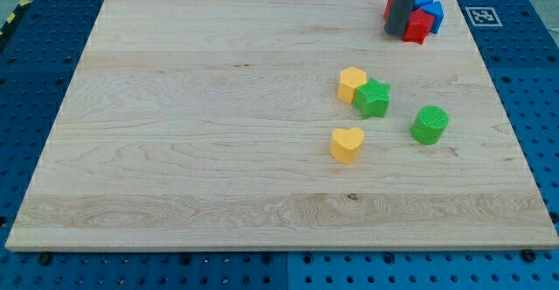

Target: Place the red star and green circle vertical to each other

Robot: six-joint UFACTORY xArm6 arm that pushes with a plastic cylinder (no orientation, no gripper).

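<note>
My tip [396, 33] is at the view's top right, its rod coming down from the top edge. It touches the left side of a cluster of red and blue blocks. A red block, likely the star [417, 28], sits just right of the tip; the rod hides part of the cluster. The green circle [430, 124] stands lower down, well below the tip and slightly to its right.
A blue block [431, 9] sits in the cluster behind the red one. A green star [373, 98] touches a yellow block [351, 84] mid-board. A yellow heart [347, 143] lies below them. The wooden board's right edge [507, 124] is near the green circle.
</note>
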